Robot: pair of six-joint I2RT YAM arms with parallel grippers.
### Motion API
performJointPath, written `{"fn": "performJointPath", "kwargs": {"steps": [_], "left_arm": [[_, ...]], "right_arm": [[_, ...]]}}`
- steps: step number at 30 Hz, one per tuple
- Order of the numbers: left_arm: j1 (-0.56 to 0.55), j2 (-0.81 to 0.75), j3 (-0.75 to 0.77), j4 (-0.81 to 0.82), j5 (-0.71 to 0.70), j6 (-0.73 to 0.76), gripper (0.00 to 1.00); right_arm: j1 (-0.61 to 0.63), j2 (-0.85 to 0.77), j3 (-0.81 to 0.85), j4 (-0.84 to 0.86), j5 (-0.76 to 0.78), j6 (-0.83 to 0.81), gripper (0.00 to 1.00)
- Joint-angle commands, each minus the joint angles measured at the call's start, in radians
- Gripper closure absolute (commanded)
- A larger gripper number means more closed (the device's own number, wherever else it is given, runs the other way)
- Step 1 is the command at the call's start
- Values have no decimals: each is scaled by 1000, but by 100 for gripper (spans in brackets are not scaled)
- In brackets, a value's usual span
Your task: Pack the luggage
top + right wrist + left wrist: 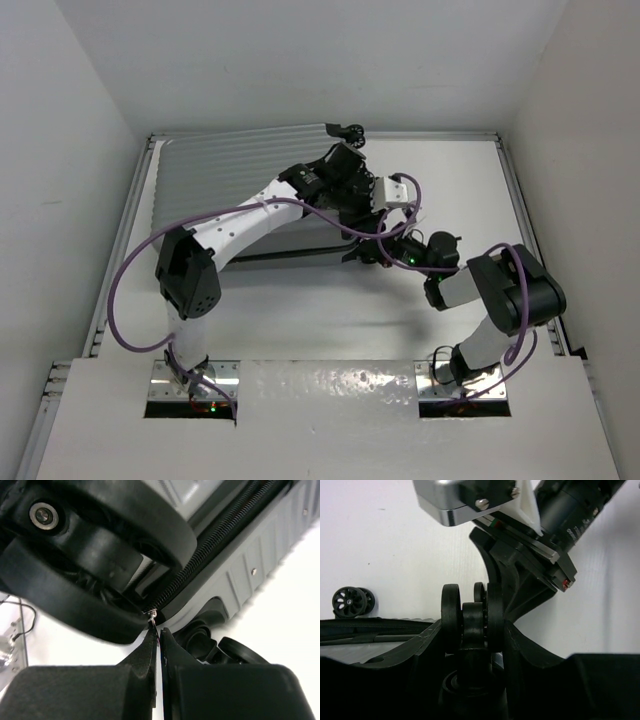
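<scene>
The luggage (240, 165) lies shut at the back left, its silver-grey ribbed shell up. My left gripper (358, 232) is at its near right corner. In the left wrist view it (472, 630) is shut on a black double wheel (451, 615) of the luggage, one finger on each side. My right gripper (372, 252) is at the same corner. In the right wrist view it (159, 632) is shut on the small metal zipper pull (153, 616), just under a big black wheel (100, 545). The zipper teeth (210, 545) run up to the right along the grey shell (260, 555).
The two arms cross close together over the luggage's right end. A second wheel (350, 601) shows at the far corner, also in the top view (350, 130). White walls stand at the back and on both sides. The white table (450, 180) lies right of the luggage.
</scene>
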Motion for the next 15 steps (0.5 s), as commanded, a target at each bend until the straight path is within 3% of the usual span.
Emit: {"fn": "performJointPath", "kwargs": {"steps": [1,13,15], "left_arm": [[-17,-136,11,-205,223,103,100],[-15,-173,36,-365,275,241,100],[-17,-183,30,-397,271,279,100]], "right_arm": [[2,-30,14,119,108,-24,100],[-19,-60,19,100,64,-19,100],[-24,-76,37,33,50,-45,100]]}}
